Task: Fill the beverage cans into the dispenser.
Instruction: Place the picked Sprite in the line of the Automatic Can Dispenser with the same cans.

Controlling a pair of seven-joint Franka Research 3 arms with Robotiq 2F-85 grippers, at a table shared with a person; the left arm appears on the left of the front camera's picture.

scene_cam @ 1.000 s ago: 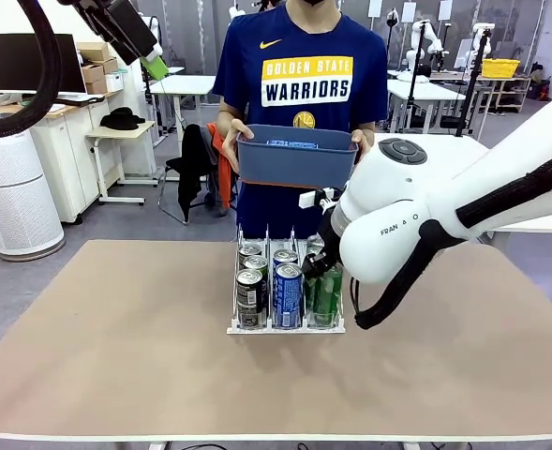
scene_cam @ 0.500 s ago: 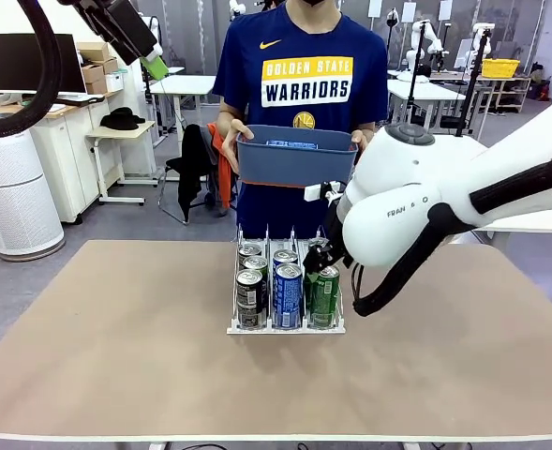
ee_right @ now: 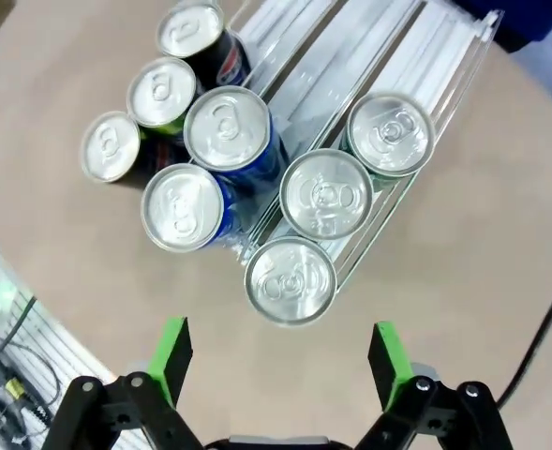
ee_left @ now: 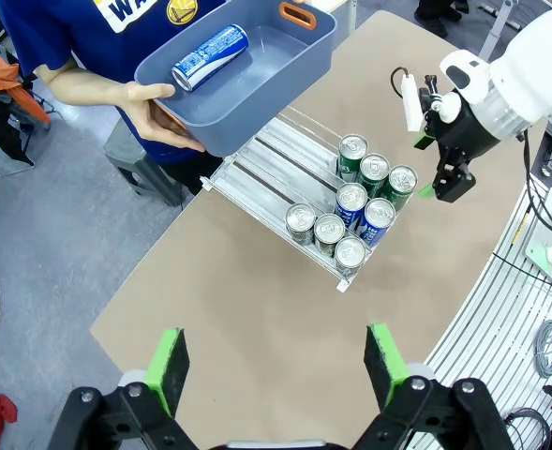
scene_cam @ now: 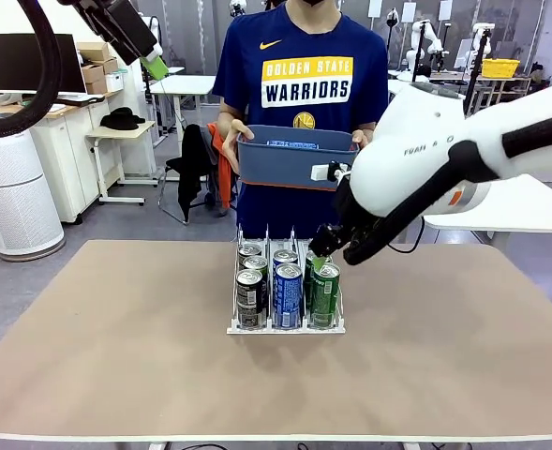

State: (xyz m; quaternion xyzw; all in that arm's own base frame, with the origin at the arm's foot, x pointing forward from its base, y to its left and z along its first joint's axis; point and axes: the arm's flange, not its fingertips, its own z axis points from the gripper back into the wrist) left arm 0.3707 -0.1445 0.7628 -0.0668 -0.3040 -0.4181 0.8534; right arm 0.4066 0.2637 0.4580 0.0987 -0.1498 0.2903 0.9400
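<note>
Left gripper (ee_left: 276,347): parked high at the upper left, well above the worktop (scene_cam: 116,356), fingers spread wide, nothing between them. No risk from it as long as it holds off. Centre, far side: the person holds the blue bin (scene_cam: 294,157) in the air just behind the dispenser (scene_cam: 285,329). One blue-and-white can (ee_left: 210,56) lies on its side inside the bin. Judged risk: the bin rests only on hands, so it can drift or tilt during a reach, and a lying can may roll from the pads. A hand (ee_left: 149,98) wraps the bin's rim, close to any approach path. The dispenser stands mid-worktop and its lanes read, left to right, three dark cans (scene_cam: 249,298), two blue cans (scene_cam: 288,292) and three green cans (scene_cam: 326,292), all upright and crowded to the near end. The rails behind them are bare. Right gripper (ee_right: 277,352): empty, fingers wide, hanging just above the front green can. Judged risk: any sideways move at this height can clip a silver top, tipping a can or shoving the light rack across the worktop. A can set down far back may slide forward and knock its neighbours. The middle lane is the short one, so a wrong lane choice leaves the rows uneven.
</note>
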